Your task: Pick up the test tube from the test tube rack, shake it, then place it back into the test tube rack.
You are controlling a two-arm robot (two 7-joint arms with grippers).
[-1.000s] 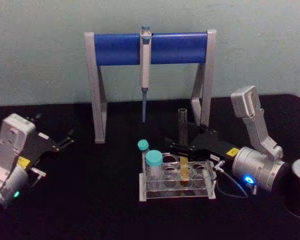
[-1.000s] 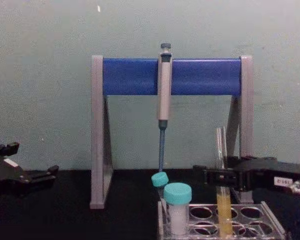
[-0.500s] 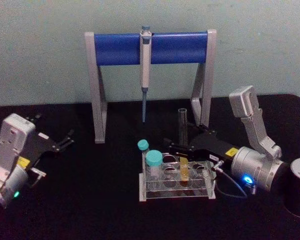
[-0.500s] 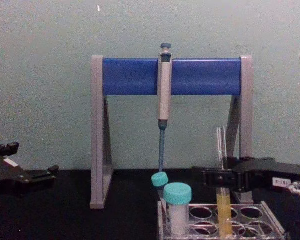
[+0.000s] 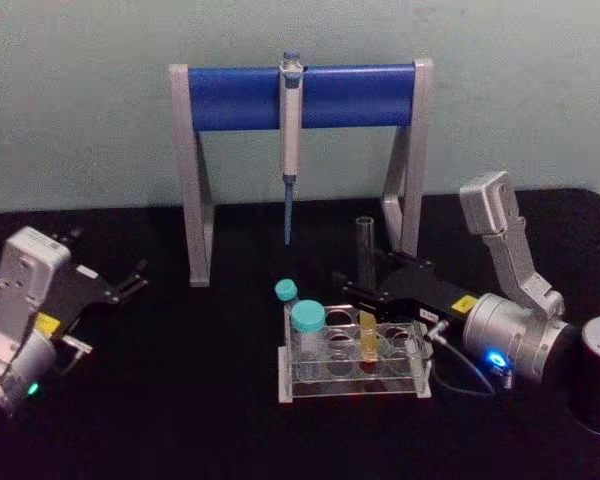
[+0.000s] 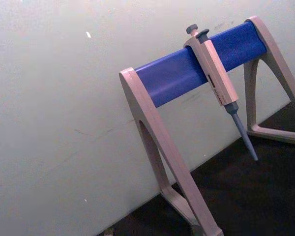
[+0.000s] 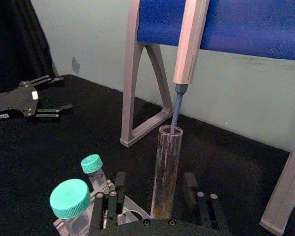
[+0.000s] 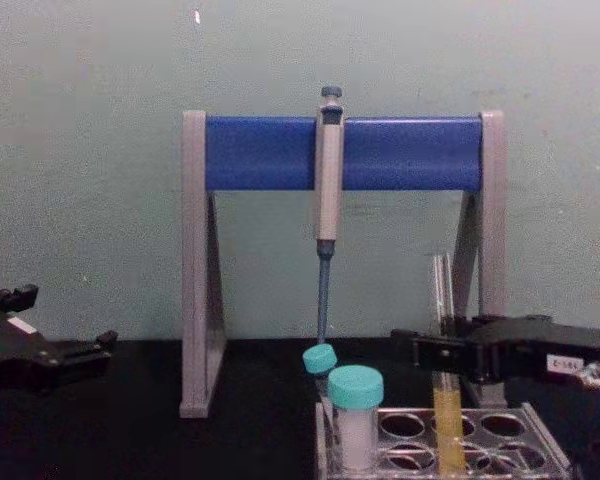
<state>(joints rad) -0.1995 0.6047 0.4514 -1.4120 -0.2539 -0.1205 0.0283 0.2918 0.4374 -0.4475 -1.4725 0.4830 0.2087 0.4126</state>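
Out ahead of the left pincer (image 5: 108,255) stands a grey-legged stand (image 6: 160,152), its blue bar (image 6: 177,78) spanning the two legs. A grey pipette (image 6: 217,78) hangs from the bar, its slim blue tip (image 6: 245,143) pointing down toward the black tabletop (image 6: 246,201). Beyond the stand is a pale wall (image 6: 59,98).

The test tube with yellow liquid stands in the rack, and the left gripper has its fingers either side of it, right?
No, it is the right gripper whose open fingers stand either side of the test tube in the test tube rack, as the right wrist view shows. The left gripper is parked at the left.
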